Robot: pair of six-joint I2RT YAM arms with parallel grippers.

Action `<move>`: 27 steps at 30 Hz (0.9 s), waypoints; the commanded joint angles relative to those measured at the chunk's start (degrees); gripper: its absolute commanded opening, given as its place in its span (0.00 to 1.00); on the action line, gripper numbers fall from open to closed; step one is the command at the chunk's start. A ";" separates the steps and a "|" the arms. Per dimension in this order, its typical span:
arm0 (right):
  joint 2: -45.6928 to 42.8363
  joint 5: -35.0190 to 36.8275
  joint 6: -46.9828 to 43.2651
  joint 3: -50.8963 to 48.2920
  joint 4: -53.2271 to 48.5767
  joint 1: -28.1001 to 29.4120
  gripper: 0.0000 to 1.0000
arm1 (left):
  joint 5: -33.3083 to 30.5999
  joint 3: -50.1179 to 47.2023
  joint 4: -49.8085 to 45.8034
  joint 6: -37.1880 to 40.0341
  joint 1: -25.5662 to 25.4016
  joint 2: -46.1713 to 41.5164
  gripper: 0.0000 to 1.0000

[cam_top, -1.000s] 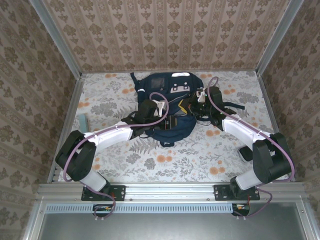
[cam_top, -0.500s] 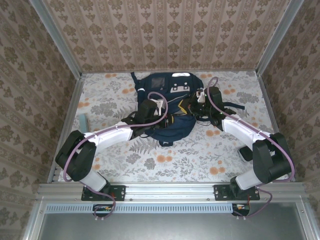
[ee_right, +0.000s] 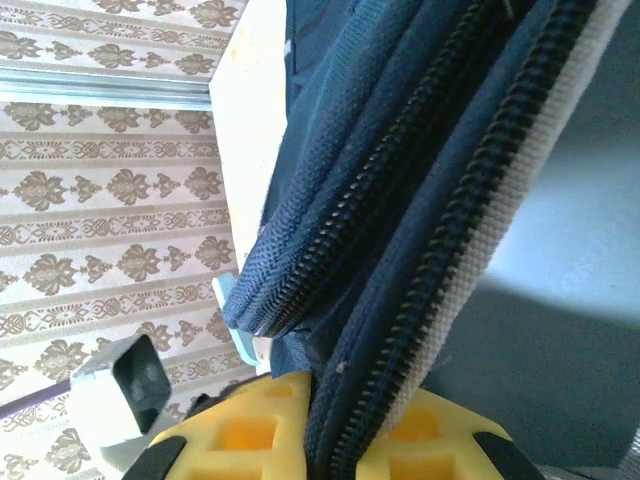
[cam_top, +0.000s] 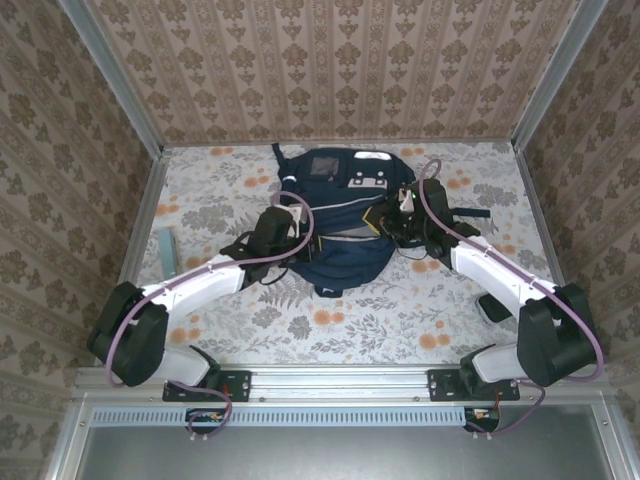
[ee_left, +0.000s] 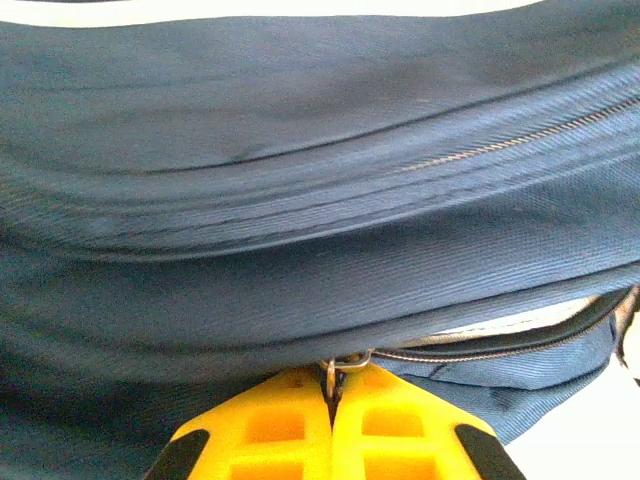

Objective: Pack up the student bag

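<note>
The student bag (cam_top: 345,225) lies flat on the table (cam_top: 400,310) between the two arms, directly ahead of both claws. The left claw (ee_left: 333,388) is clenched on the metal zipper pull (ee_left: 332,372): its yellow fingers (ee_left: 270,425) meet with the pull's ring nipped between their tips and navy fabric bulging just beyond. The right claw (ee_right: 350,395) is clamped on the bag's edge, a fold of fabric and zip tape running out from between its fingers (ee_right: 230,435). The step in hand looks like working the main zip, one claw anchoring the bag while the other draws the slider. To do it well, the left claw should probably pull along the line of the teeth, which run off to its right, rather than up or away from the bag, since the grip on so small a ring is shallow and a sideways tug could slip it free. The right claw would do best to hold firm and pull gently against the slider's travel, so the track stays taut and the loose fabric above the pull does not get caught. By count there is one bag, one pull in hand and two zipper tracks (ee_right: 420,130) side by side ahead of the right claw. On the table there is also one flat teal item (cam_top: 165,245) well to the left of the left claw and one small dark object (cam_top: 492,306) beside the right arm.
</note>
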 commanded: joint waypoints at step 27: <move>5.15 8.38 13.36 -5.43 22.49 10.31 0.21 | 2.16 4.14 -5.86 10.39 2.48 -2.04 0.00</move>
